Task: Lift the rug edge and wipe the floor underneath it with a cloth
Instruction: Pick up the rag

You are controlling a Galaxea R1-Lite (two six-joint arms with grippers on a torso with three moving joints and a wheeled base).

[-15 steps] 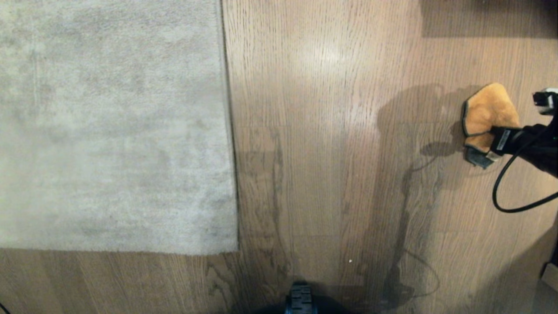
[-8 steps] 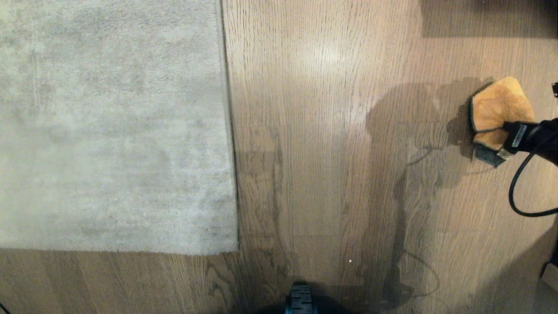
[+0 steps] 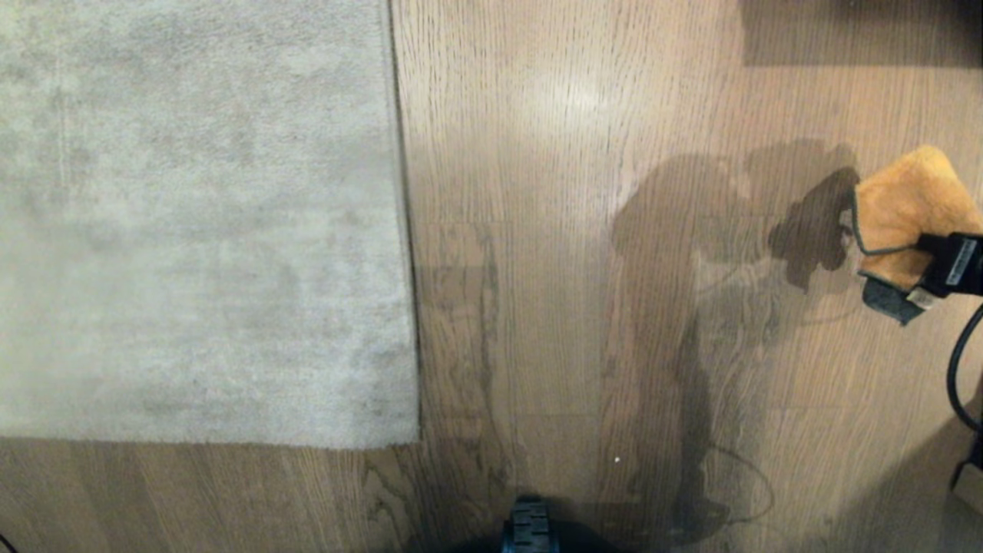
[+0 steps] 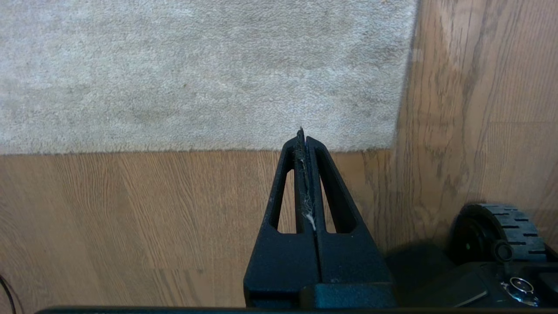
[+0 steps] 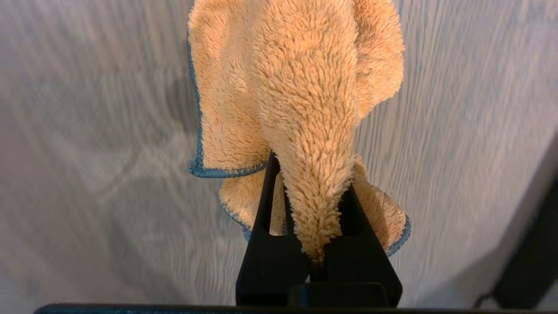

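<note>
Right tool [image 3: 933, 269], reaching in from the head view's right edge, is clamped on the orange cloth [image 3: 902, 211] hanging above the floor [image 3: 584, 253], well apart from the flat-lying rug edge [image 3: 403, 253]; left tool [image 4: 303, 135] is closed and empty near the rug corner.

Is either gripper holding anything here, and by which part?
The right gripper holds the cloth by a bunched fold near its blue-trimmed edge. The left gripper is shut on nothing.

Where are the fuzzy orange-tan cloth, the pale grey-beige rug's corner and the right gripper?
fuzzy orange-tan cloth [image 3: 906, 203]: head view, middle of the orange pile.
pale grey-beige rug's corner [image 3: 403, 430]: head view, near corner by the wood floor.
right gripper [image 5: 316, 196]: right wrist view, between fingertips clamping the cloth.
</note>
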